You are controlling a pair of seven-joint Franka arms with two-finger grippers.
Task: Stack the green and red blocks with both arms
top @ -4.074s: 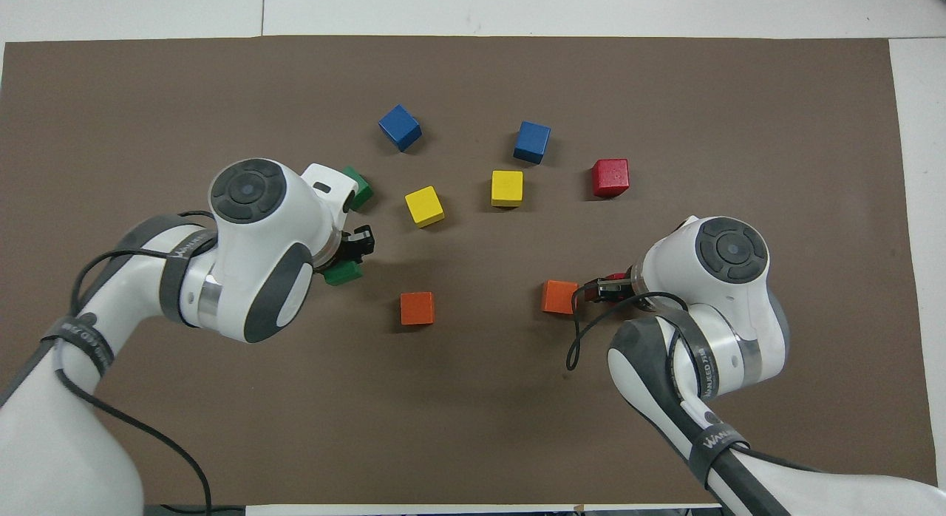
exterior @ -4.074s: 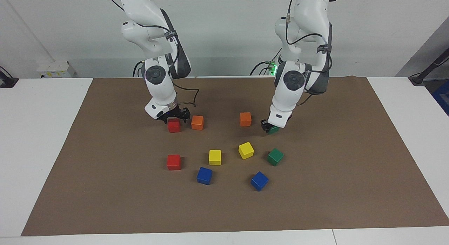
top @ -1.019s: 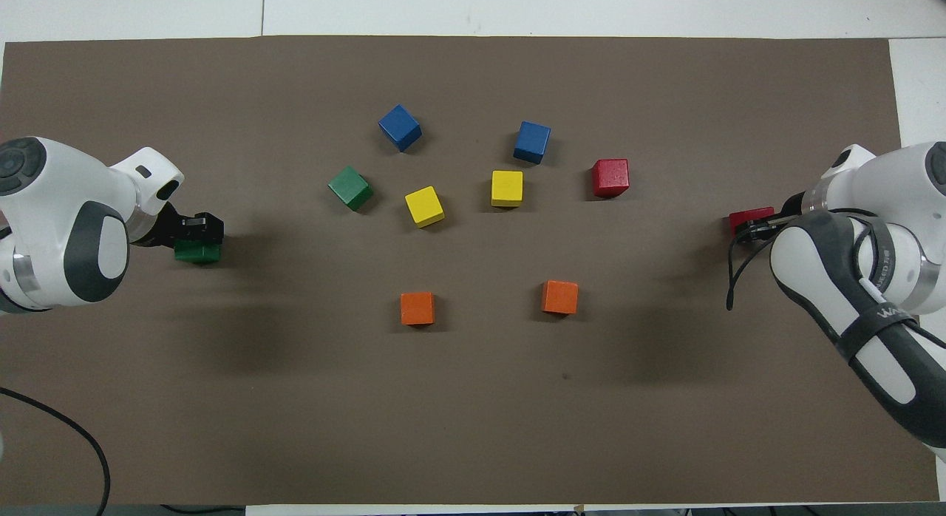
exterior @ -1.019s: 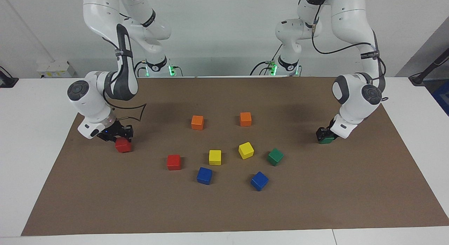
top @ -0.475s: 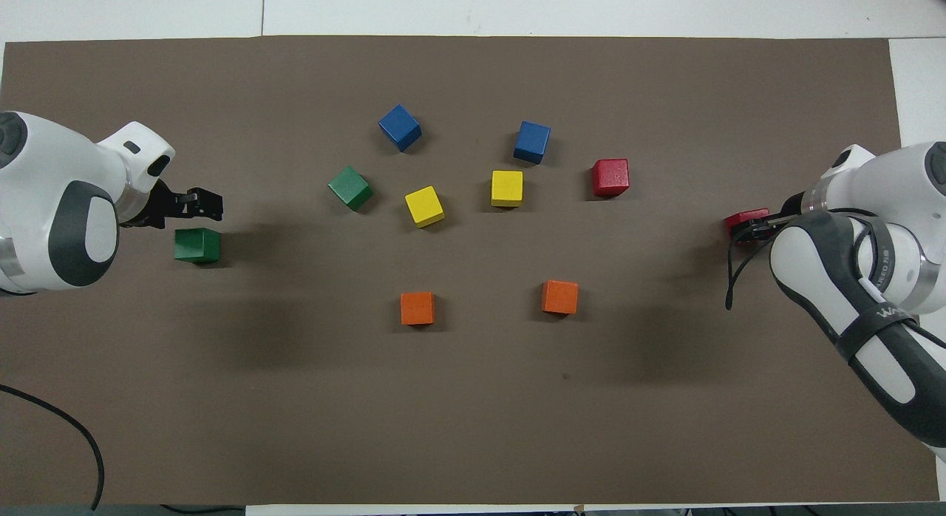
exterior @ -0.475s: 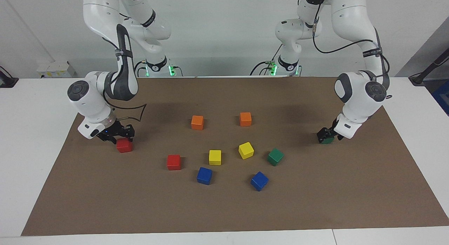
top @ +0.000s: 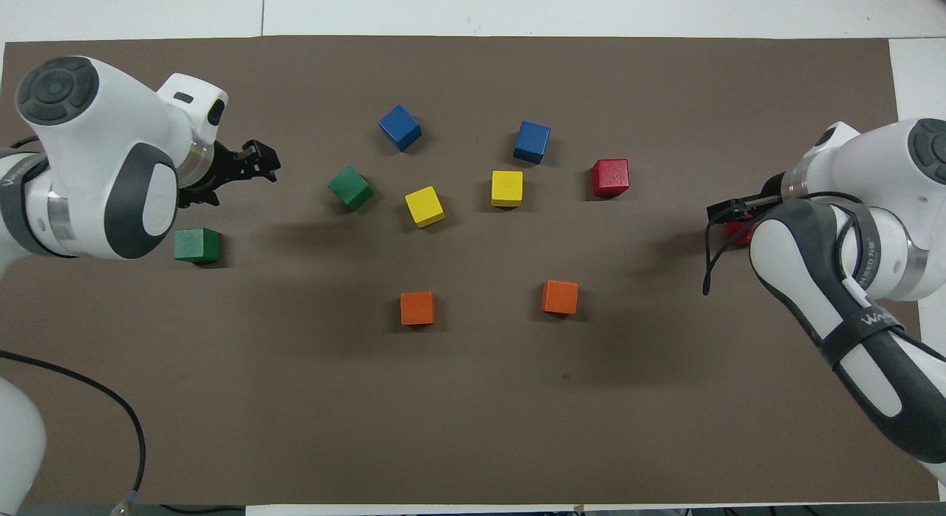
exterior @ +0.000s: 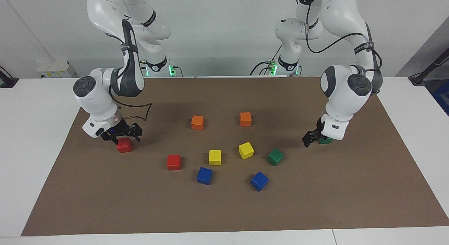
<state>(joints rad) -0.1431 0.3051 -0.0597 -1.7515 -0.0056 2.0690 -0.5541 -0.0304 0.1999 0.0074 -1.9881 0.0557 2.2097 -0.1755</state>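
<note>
Green and red blocks, one of each colour set down as a stack base at opposite ends of the brown mat on the tabletop.

One green block [exterior: 326, 140] lies flat toward the left arm's end, well apart from the central cluster; the left pincer [exterior: 310, 138], released and empty, hangs just beside it, over the mat between it and the second green block [exterior: 275, 157]. One red block [exterior: 124, 145] lies flat toward the right arm's end; the right pincer [exterior: 121, 132], also released and empty, hovers just above it. The second red block [exterior: 174, 162] rests in the cluster near the yellow blocks [exterior: 215, 157], blue blocks [exterior: 204, 176] and orange blocks [exterior: 197, 122]. The wide spacing probably gives each arm room to stack without crowding; neither stack is yet built.
</note>
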